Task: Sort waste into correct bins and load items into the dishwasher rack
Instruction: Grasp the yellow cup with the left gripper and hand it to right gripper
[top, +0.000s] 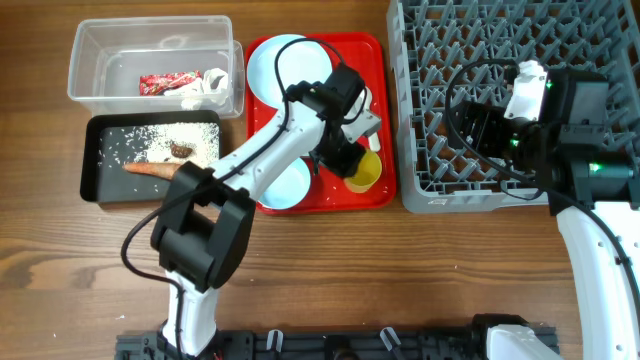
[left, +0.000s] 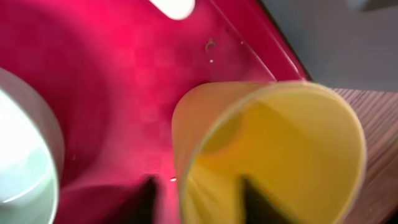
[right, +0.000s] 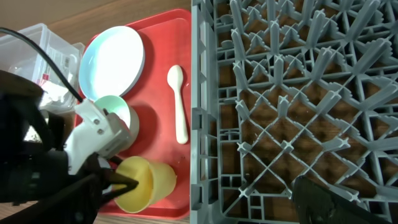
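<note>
The small yellow cup (top: 366, 172) stands upright at the red tray's front right corner, its mouth facing the left wrist camera (left: 273, 155). My left gripper (left: 199, 202) straddles the cup's rim, one finger inside and one outside over the tray, a little apart from the wall. A pale blue plate (right: 113, 60), a pale bowl (right: 115, 111) and a white spoon (right: 179, 102) also lie on the tray. My right gripper (top: 478, 125) hovers open and empty over the grey dishwasher rack (top: 440, 190); only one finger (right: 326, 202) shows.
The clear tub (top: 90, 90) at the back left holds a red wrapper (top: 165, 83) and white tissue (top: 212, 85). The black tray (top: 92, 170) in front of it holds rice, an orange stick (top: 150, 169) and a brown lump (top: 180, 151). The left arm crosses the red tray (top: 380, 60).
</note>
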